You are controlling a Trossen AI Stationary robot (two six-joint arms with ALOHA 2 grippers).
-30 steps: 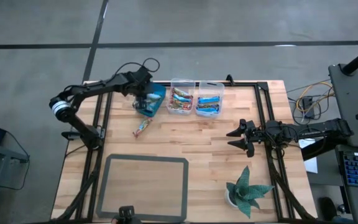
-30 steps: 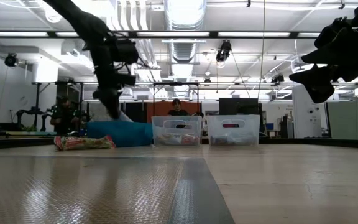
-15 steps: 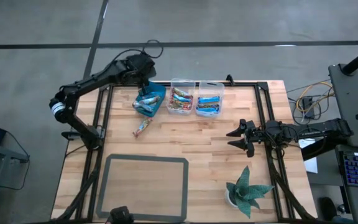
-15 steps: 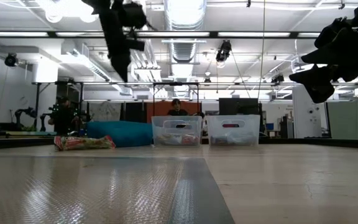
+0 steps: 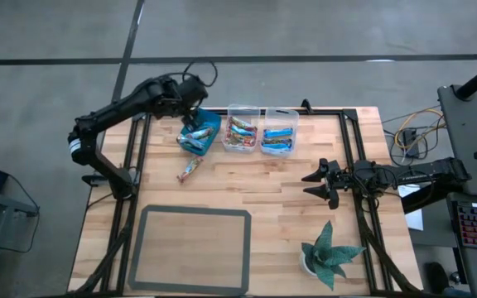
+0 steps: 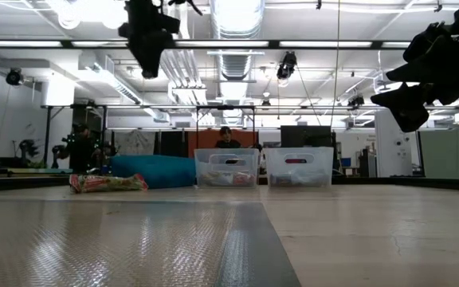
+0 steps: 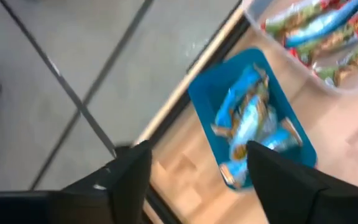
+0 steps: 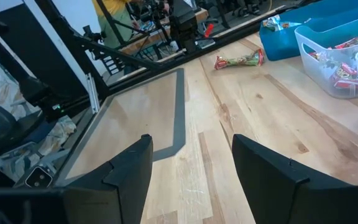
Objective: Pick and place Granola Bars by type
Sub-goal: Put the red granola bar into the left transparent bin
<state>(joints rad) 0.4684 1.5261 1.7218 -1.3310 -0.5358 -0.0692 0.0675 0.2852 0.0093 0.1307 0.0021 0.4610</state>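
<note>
One loose granola bar (image 5: pixel 190 170) on wooden tabletop (image 5: pixel 247 194); three bins; left end effector (image 5: pixel 190 112) and right end effector (image 5: pixel 317 183) both spread apart, empty.

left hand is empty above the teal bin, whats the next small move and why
Probably swing the left hand toward the loose bar on the table and lower over it. The hand is open and empty above the teal bin, and that bar is the only one not yet in a bin. The right hand waits.

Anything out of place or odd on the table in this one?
One granola bar lies loose on the wood, outside the bins, near the tilted teal bin. The left gripper hangs open and empty above that bin; the right gripper waits open.
</note>
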